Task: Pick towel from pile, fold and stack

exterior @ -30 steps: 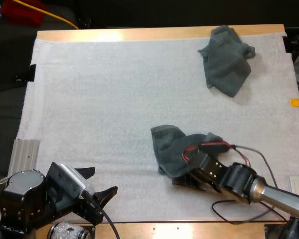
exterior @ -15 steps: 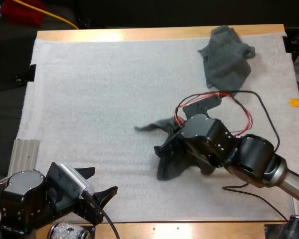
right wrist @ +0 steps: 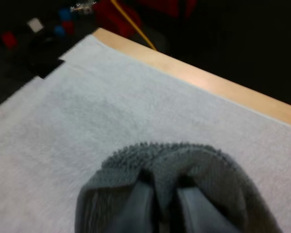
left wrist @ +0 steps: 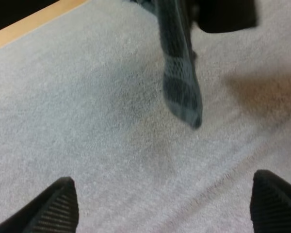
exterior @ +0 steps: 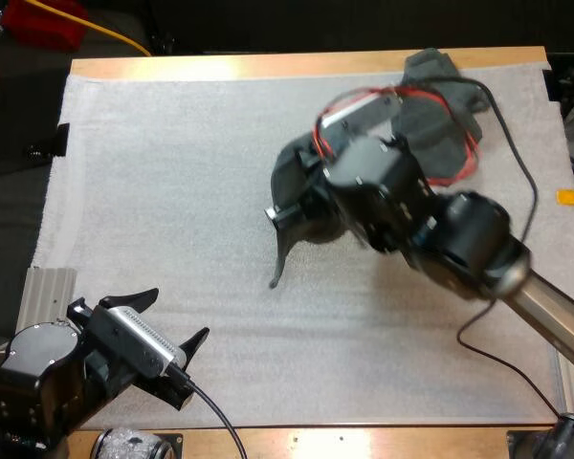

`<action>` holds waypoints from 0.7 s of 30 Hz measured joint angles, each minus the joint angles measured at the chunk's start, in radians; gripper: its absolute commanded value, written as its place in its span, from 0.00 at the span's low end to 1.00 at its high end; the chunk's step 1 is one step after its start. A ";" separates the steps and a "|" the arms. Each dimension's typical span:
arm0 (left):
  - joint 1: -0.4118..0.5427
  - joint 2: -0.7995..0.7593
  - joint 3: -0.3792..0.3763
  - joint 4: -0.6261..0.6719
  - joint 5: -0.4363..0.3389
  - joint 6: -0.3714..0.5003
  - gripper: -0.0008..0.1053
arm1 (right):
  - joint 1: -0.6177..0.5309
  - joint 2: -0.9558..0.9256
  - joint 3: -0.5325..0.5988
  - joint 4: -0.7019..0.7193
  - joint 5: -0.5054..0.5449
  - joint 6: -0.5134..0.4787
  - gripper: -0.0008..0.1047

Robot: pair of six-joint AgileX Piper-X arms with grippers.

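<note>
My right gripper (exterior: 304,203) is raised over the middle of the white mat (exterior: 172,172) and is shut on a dark grey-green towel (exterior: 292,196), whose tail (exterior: 278,268) dangles toward the mat. In the right wrist view the towel (right wrist: 169,165) bunches over the fingers (right wrist: 138,206) that pinch it. A second crumpled towel (exterior: 438,124) lies at the far right, partly behind the right arm. My left gripper (exterior: 177,314) is held high at the near left, open and holding nothing. From the left wrist, the hanging towel end (left wrist: 182,92) shows ahead of the left gripper (left wrist: 162,191).
A ribbed metal block (exterior: 48,296) sits at the mat's near left edge. The wooden table edge (exterior: 268,65) runs along the far side. Bare mat stretches across the left half and the near middle.
My right arm has risen from the mat's near right and swung toward the far middle, lifting the towel off the mat so that it hangs. The left gripper shifted slightly.
</note>
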 measured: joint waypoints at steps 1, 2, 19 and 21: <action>0.000 0.000 0.000 0.001 -0.001 0.000 0.67 | -0.008 0.019 -0.017 0.000 -0.010 -0.001 0.02; 0.000 0.000 0.000 0.002 -0.002 0.000 0.67 | -0.022 0.053 -0.048 0.000 -0.029 -0.002 0.02; 0.000 0.019 0.062 0.061 0.089 0.019 0.67 | -0.067 0.079 0.486 0.265 0.103 0.052 0.02; 0.000 0.019 0.070 0.057 0.093 0.019 0.67 | -0.126 0.079 0.500 0.253 0.110 0.059 0.02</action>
